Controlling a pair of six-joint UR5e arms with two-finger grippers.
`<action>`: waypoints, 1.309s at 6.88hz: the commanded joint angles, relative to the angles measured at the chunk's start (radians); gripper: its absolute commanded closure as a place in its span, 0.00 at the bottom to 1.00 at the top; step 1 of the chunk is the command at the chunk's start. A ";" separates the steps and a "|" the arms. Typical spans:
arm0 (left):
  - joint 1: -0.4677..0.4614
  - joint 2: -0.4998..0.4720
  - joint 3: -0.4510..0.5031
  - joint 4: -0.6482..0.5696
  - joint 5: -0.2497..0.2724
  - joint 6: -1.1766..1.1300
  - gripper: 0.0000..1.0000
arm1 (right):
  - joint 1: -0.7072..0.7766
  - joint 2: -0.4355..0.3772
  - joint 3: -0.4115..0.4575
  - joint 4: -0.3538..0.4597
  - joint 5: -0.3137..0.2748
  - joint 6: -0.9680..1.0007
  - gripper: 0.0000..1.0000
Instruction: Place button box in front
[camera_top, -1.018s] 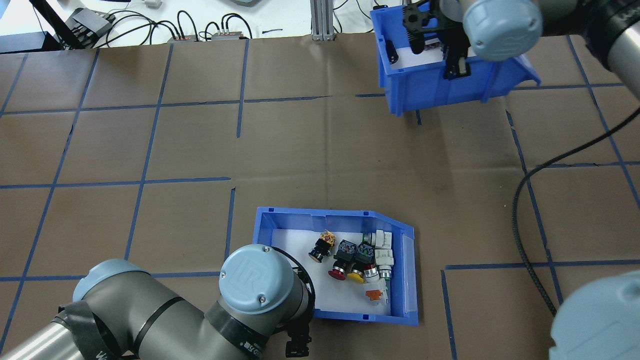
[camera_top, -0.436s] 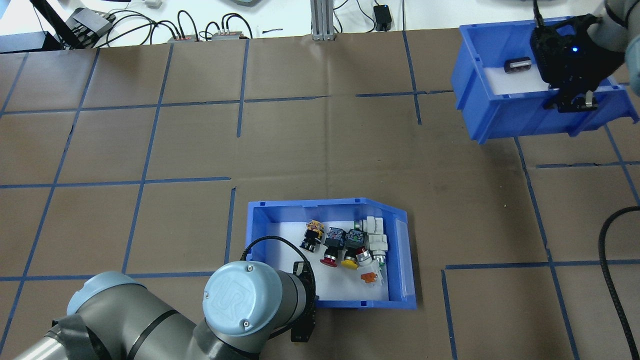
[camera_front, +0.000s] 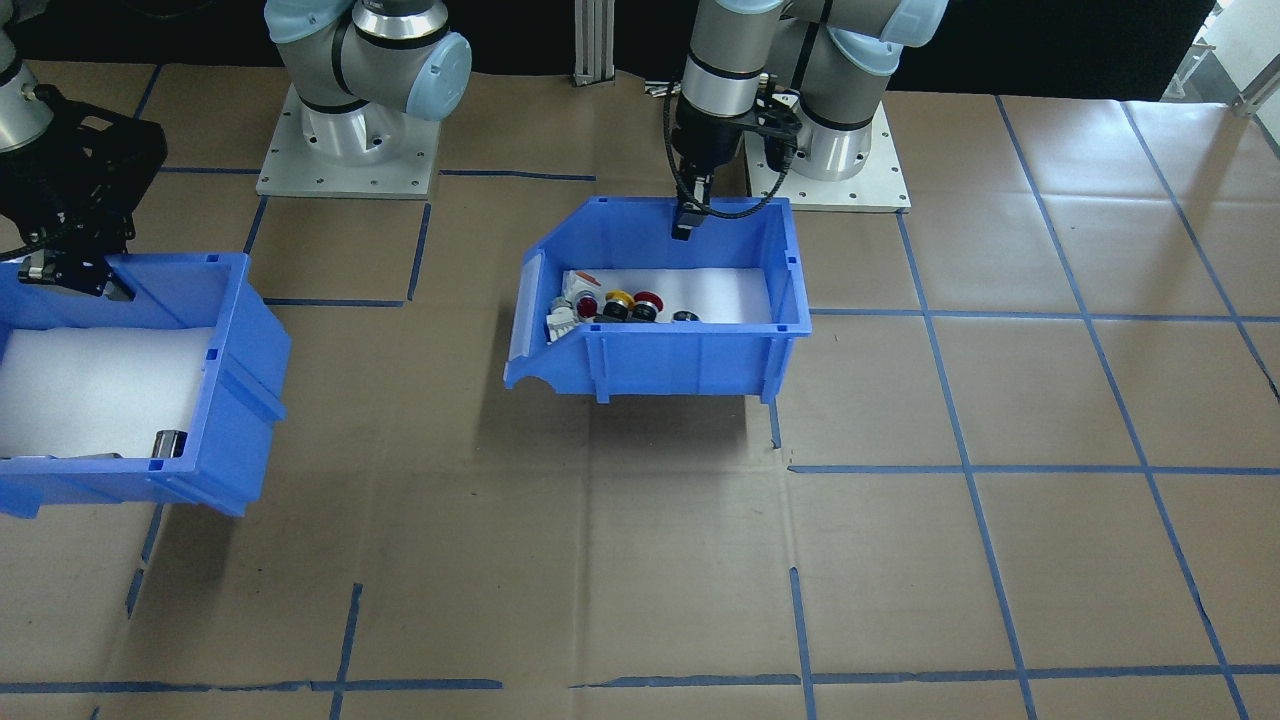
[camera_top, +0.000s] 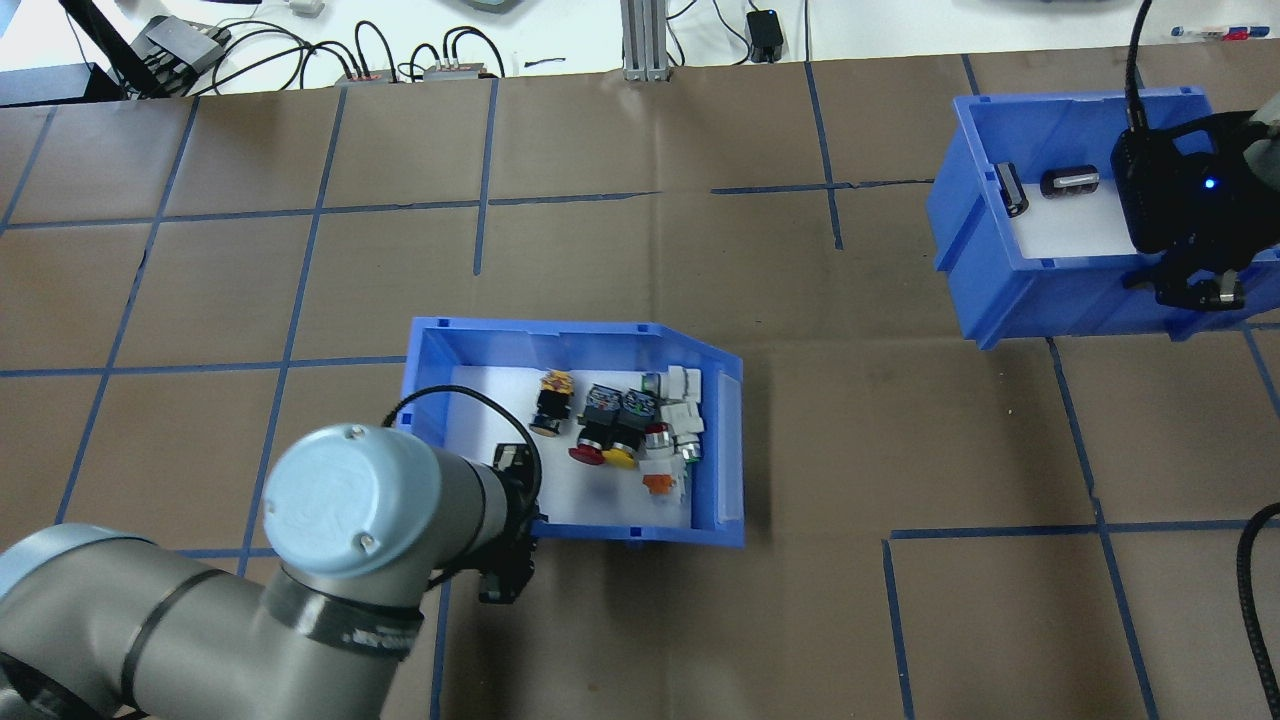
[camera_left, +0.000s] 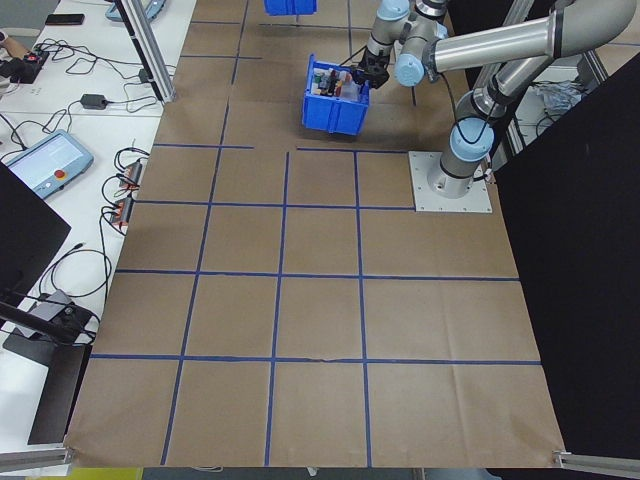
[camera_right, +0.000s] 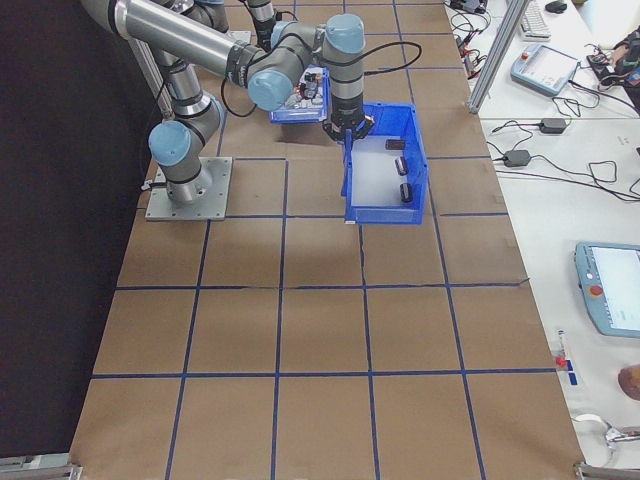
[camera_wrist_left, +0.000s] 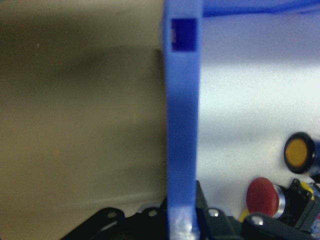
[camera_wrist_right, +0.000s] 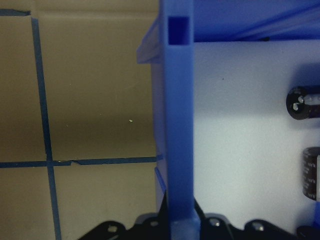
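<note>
Blue plastic button box (camera_top: 575, 340), white-lined, lifted by its rear wall clamped in my left claw (camera_top: 505, 545); next, carry forward and lower flat.

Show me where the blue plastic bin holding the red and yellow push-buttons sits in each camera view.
Exterior front-facing: centre, blue plastic bin with push-buttons, below the left end effector.
Overhead exterior: lower centre.
Exterior left: top centre, small.
Exterior right: top, mostly hidden behind the near arm.
Left wrist-mounted: its wall runs up the middle.
Right wrist-mounted: not in it; that is the other bin.
Shared landmark: the red push-button.
</note>
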 joint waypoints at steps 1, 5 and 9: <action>0.207 0.003 0.088 -0.122 -0.039 0.226 1.00 | -0.008 -0.015 0.017 -0.003 -0.001 -0.045 0.99; 0.268 -0.444 0.537 -0.155 -0.094 0.270 1.00 | -0.008 -0.015 0.020 -0.003 0.001 -0.085 0.99; 0.052 -0.841 0.953 -0.142 -0.093 -0.027 1.00 | -0.006 -0.022 0.044 0.015 -0.009 -0.076 0.98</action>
